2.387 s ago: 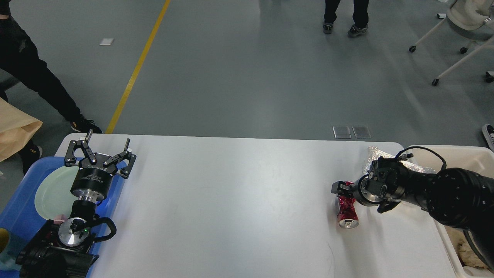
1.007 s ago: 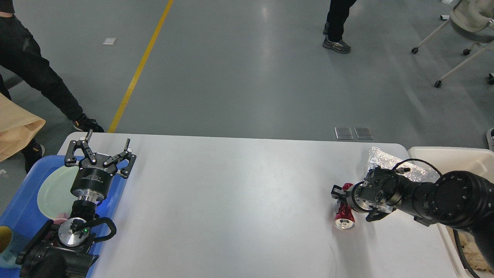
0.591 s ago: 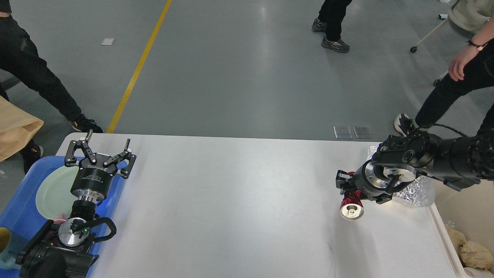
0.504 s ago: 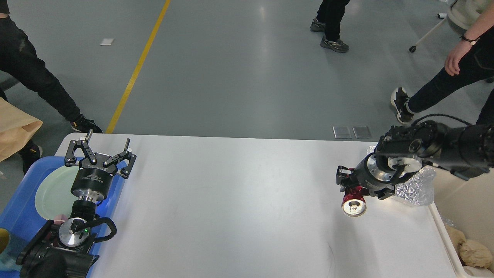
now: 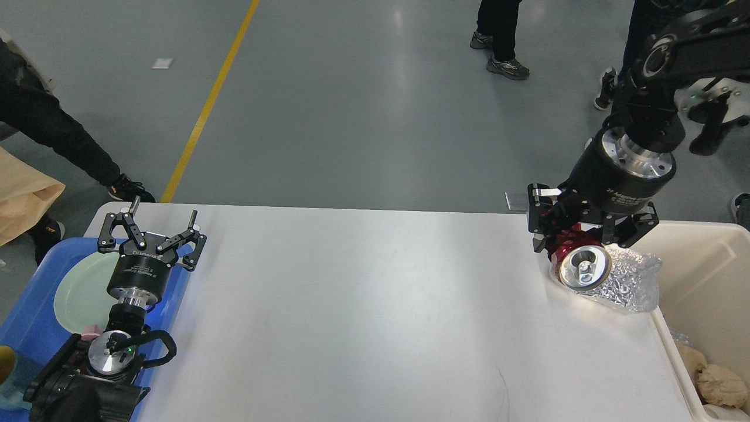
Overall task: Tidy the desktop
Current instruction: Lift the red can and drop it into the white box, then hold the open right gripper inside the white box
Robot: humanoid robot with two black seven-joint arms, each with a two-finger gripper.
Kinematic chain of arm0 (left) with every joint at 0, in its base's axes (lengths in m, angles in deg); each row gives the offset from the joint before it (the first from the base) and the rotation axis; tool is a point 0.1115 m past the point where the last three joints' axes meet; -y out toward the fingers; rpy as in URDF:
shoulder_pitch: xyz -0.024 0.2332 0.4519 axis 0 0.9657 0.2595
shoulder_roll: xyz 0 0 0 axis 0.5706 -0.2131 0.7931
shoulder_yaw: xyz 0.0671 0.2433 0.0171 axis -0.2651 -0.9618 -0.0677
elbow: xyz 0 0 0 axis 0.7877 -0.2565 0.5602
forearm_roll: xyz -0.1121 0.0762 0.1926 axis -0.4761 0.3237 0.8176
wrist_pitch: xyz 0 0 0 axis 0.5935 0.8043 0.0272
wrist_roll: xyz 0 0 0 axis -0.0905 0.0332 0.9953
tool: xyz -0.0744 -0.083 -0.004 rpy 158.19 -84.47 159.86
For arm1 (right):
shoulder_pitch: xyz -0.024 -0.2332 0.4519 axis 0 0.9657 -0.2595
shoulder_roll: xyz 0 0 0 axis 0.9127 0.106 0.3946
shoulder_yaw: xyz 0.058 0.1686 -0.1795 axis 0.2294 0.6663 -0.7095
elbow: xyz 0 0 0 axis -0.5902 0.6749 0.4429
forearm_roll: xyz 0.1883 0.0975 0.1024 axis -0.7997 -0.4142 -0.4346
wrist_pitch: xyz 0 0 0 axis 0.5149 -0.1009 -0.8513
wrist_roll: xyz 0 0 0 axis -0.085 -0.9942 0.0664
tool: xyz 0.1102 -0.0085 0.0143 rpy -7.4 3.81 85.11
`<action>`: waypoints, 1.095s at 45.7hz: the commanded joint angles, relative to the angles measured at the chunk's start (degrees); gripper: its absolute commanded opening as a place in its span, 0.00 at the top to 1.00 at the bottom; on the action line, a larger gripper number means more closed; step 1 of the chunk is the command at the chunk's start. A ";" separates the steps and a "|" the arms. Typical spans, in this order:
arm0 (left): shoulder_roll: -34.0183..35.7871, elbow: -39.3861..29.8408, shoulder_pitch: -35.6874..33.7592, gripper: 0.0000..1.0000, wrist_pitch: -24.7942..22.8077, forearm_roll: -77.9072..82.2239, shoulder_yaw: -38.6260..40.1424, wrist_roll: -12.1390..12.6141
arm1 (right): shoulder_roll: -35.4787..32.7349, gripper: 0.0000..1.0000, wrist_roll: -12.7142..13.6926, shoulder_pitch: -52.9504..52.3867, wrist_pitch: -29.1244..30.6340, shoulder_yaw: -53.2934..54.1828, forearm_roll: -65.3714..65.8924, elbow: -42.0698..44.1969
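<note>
Gripping a crushed red can (image 5: pixel 577 258), your right end effector (image 5: pixel 577 237) is now hanging well above the tabletop (image 5: pixel 351 305), fingers clenched on the can's body and the silver lid end facing the camera. You are looking at a completed lift: two seconds ago that can was lying on the white surface with the end effector low beside it; it is now clear of the surface and has moved toward the far right corner, over the crumpled foil (image 5: pixel 627 281). The cream bin (image 5: pixel 703 269), with paper scraps in it, is standing just beside to the right, so I am judging a drop there as the next step. The foil is still waiting on the tabletop. Your left end effector (image 5: pixel 153 225) is holding unchanged, fingers spread and empty, above the blue tray (image 5: pixel 35 328) and its pale plate (image 5: pixel 82 290).
</note>
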 commanded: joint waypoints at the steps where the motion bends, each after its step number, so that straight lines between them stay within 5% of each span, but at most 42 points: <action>1: -0.01 0.00 0.00 0.04 0.00 0.00 0.00 -0.04 | -1.32 1.00 0.05 -0.51 -1.89 -1.17 -0.02 -0.08; 15: -0.10 0.00 0.00 0.04 0.00 0.00 0.00 0.05 | -9.32 1.00 0.05 7.56 -12.44 -14.62 -0.02 7.29; 33: -0.10 0.00 0.00 0.04 0.00 0.00 0.00 -0.04 | -21.36 1.00 -0.04 49.29 -13.23 -4.00 0.60 43.93; 44: -0.01 0.00 0.00 0.04 0.00 0.00 0.00 0.05 | -17.16 1.00 -0.39 80.59 -21.48 9.27 0.42 69.60; 50: -0.01 0.00 0.00 0.04 0.00 0.00 0.00 -0.04 | -9.17 1.00 0.05 95.52 -33.60 12.36 0.51 79.27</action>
